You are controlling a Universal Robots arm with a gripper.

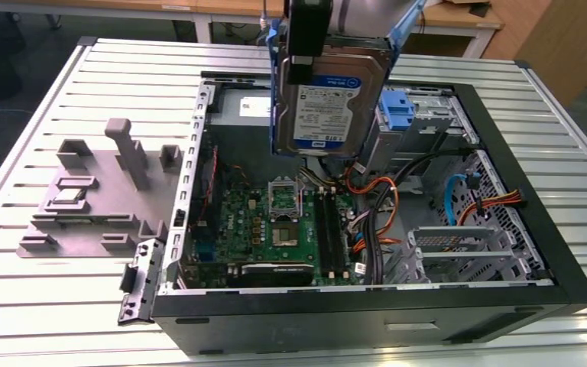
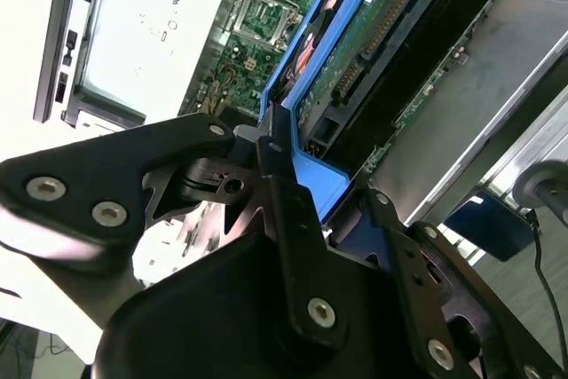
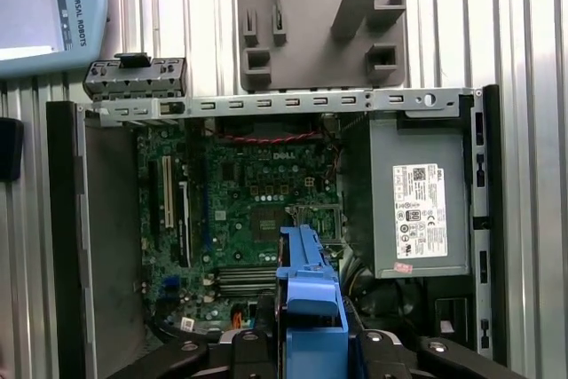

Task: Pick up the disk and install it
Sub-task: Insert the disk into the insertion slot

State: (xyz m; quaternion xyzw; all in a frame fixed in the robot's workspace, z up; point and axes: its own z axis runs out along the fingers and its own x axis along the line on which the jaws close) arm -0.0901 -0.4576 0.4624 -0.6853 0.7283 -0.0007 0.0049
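The disk point(image 1: 329, 103), a silver-grey hard drive with a white-and-blue label in a blue plastic carrier, hangs upright over the back of the open computer case point(image 1: 375, 306). My gripper point(image 1: 309, 53) is shut on its upper end, a black finger lying over the label side. The second wrist view shows the disk's green circuit-board underside point(image 2: 382, 51) with the gripper point(image 2: 333, 197) clamped on the blue frame. Seen in the first wrist view, the carrier's blue edge point(image 3: 306, 295) sticks out from the gripper point(image 3: 306, 343) above the motherboard point(image 3: 257, 210).
A blue bracket on the metal drive bay point(image 1: 403, 107) stands just to the exterior view's right of the disk. A metal cage point(image 1: 457, 252), loose cables point(image 1: 375, 206) and the grey power supply point(image 3: 417, 210) sit inside the case. A grey fixture plate point(image 1: 100, 199) lies beside it.
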